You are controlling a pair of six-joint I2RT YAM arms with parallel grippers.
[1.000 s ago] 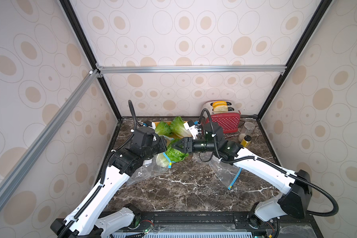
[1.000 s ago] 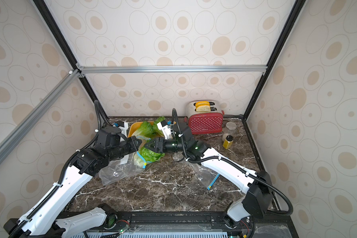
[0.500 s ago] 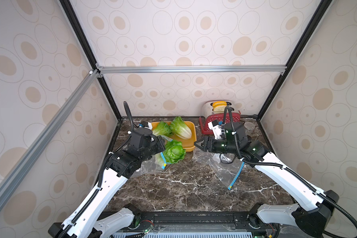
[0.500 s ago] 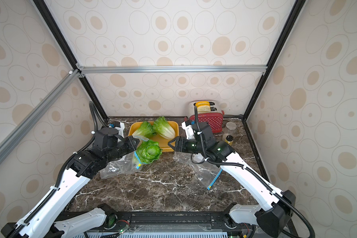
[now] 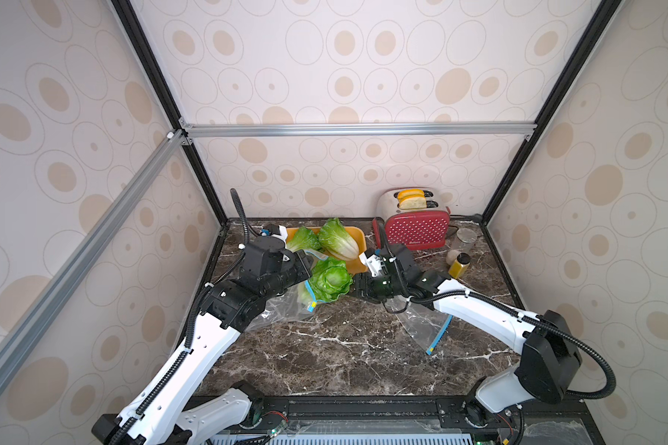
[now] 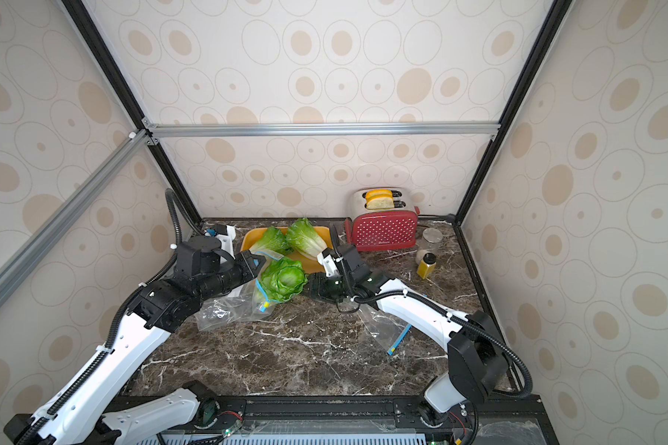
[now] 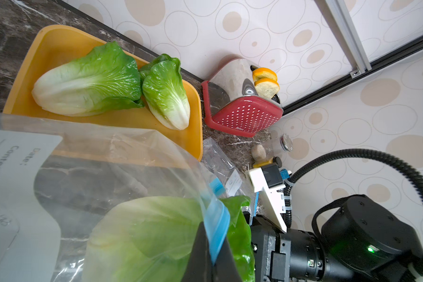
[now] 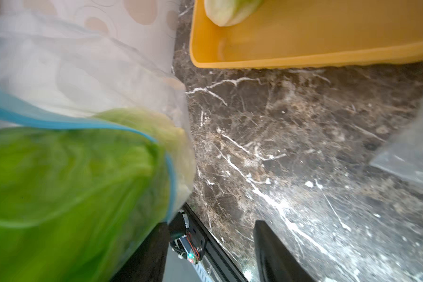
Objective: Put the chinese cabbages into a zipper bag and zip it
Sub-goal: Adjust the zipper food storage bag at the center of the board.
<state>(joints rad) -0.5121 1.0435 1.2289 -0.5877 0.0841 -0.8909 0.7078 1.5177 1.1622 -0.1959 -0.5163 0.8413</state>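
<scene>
One chinese cabbage (image 5: 330, 279) (image 6: 284, 279) lies base-first in the mouth of a clear zipper bag (image 5: 286, 308) (image 6: 224, 312), its green top sticking out. My left gripper (image 5: 305, 266) (image 7: 213, 244) is shut on the bag's blue zip rim (image 7: 216, 227) and holds the mouth up. My right gripper (image 5: 353, 287) (image 8: 210, 229) is open right beside the cabbage's leafy end (image 8: 59, 195), with nothing between its fingers. Two more chinese cabbages (image 5: 303, 239) (image 5: 336, 240) (image 7: 88, 83) lie on the yellow tray (image 5: 353, 233) (image 7: 59, 41).
A second clear bag with a blue zip (image 5: 425, 327) (image 6: 386, 327) lies flat under my right arm. A red toaster (image 5: 413, 227) holding bread stands at the back, with a glass jar (image 5: 464, 239) and a small yellow bottle (image 5: 457, 266) to its right.
My right gripper drew back toward the toaster, then came back to the cabbage's leafy end. The left gripper kept its hold on the bag rim, with the cabbage still in the bag mouth.
</scene>
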